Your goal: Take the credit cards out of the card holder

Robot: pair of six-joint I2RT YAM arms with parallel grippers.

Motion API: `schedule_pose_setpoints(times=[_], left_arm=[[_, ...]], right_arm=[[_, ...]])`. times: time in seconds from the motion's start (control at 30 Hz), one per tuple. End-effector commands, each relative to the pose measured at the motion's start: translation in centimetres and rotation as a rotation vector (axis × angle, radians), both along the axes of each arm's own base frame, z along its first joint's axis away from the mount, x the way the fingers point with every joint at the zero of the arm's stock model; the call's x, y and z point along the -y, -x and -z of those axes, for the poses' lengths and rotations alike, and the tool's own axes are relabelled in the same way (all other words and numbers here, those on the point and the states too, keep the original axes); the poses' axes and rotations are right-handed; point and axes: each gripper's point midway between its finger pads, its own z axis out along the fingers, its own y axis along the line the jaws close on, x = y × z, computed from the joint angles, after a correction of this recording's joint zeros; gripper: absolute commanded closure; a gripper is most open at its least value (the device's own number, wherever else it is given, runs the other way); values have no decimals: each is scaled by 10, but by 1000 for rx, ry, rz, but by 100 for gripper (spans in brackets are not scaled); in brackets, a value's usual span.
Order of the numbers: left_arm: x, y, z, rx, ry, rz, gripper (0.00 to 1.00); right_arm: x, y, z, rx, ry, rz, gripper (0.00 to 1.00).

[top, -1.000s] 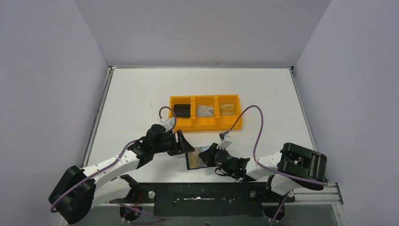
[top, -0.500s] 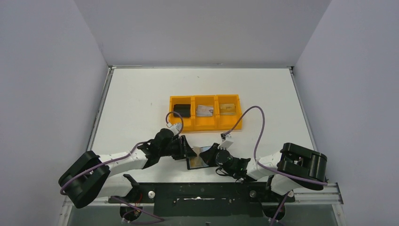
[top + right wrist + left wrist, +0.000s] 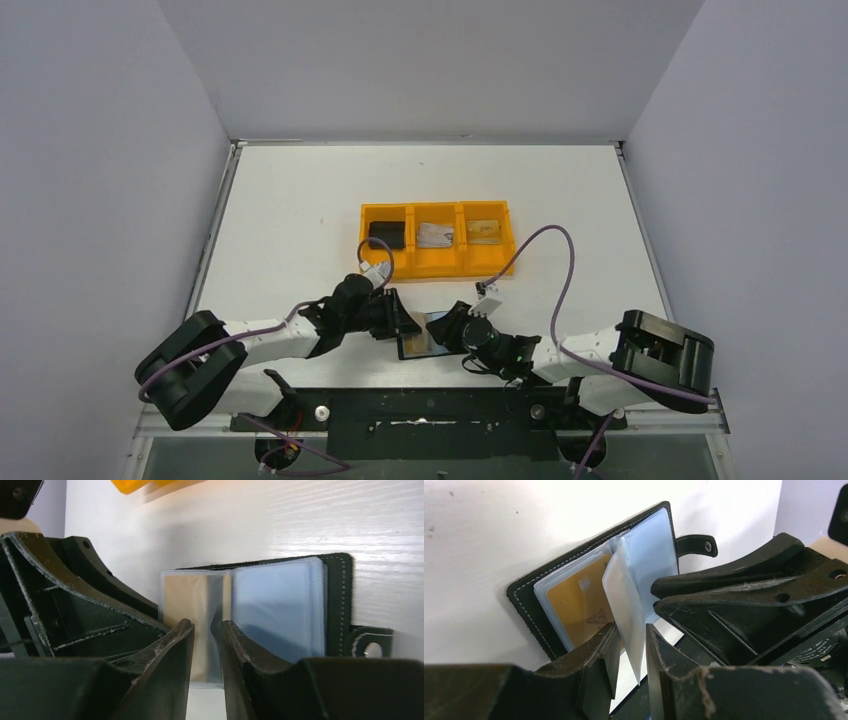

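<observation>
The card holder (image 3: 425, 340) lies open near the table's front edge. In the left wrist view its black stitched cover (image 3: 524, 597) holds a gold card (image 3: 571, 600) in a left pocket, with the tab (image 3: 696, 545) at the far side. My left gripper (image 3: 408, 325) (image 3: 630, 627) is shut on a pale plastic sleeve page (image 3: 624, 595) that stands up from the spine. My right gripper (image 3: 447, 328) (image 3: 206, 625) is slightly open at the right-hand blue-grey pockets (image 3: 280, 605); it also shows in the left wrist view (image 3: 656, 590). A silvery-grey card (image 3: 435, 235) and a gold card (image 3: 484, 230) lie in the tray.
The orange three-compartment tray (image 3: 437, 268) stands just behind the card holder, with a chunky black block (image 3: 386, 235) in its left compartment. The black mounting rail (image 3: 430, 405) runs along the table's near edge, close to the card holder.
My left arm has slid right to the card holder and its jaws have narrowed around the raised sleeve page. My right gripper has stayed on the holder; its arm shifted slightly right.
</observation>
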Motion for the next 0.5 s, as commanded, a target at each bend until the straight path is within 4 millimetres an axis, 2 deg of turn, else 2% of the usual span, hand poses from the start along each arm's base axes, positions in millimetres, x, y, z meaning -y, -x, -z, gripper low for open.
schedule_pose_setpoints(times=[0.0, 0.1, 0.23, 0.47], left_arm=[[24, -6, -26, 63, 91, 52, 76], [31, -4, -30, 68, 101, 70, 76], [39, -3, -35, 79, 111, 88, 76], [52, -5, -35, 81, 109, 112, 72]], right_arm=[[14, -15, -13, 15, 42, 111, 71], [29, -16, -13, 2, 94, 165, 67], [47, -16, -20, 13, 135, 209, 65], [72, -12, -36, 41, 93, 258, 65]])
